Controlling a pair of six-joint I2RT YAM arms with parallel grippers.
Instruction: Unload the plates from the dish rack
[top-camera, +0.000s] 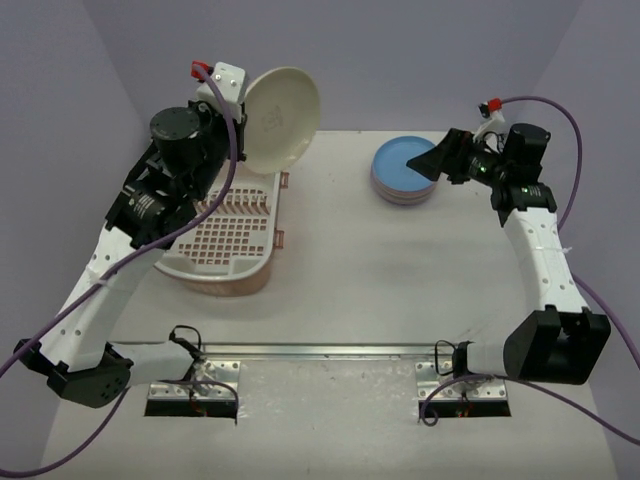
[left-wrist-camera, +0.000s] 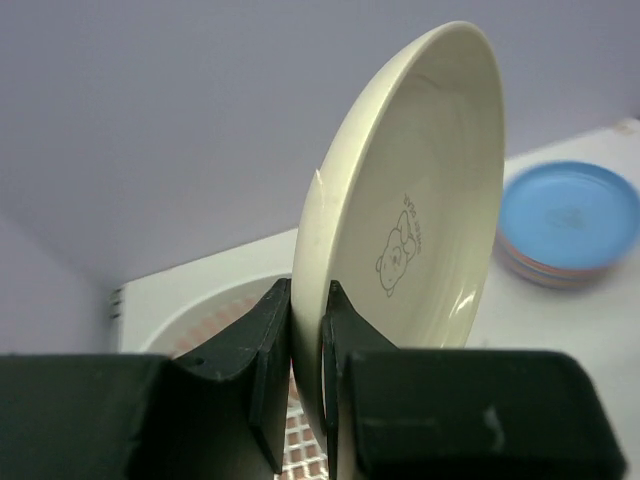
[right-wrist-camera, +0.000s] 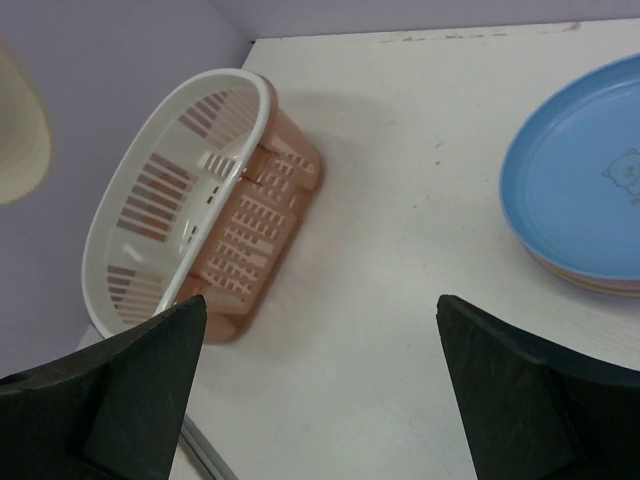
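My left gripper (top-camera: 243, 108) is shut on the rim of a cream plate (top-camera: 282, 117) and holds it on edge in the air above the far end of the dish rack (top-camera: 226, 233). In the left wrist view the cream plate (left-wrist-camera: 420, 210) stands between my two fingers (left-wrist-camera: 270, 360). The pink-and-white rack holds no plates; it also shows in the right wrist view (right-wrist-camera: 190, 200). A stack of plates with a blue one on top (top-camera: 403, 170) lies at the far right. My right gripper (top-camera: 428, 160) is open and empty, hovering over the stack's right side.
The stack shows in the left wrist view (left-wrist-camera: 568, 222) and in the right wrist view (right-wrist-camera: 585, 190). A metal rail (top-camera: 320, 352) runs along the table's near edge between the arm bases. Lavender walls close in the table on three sides.
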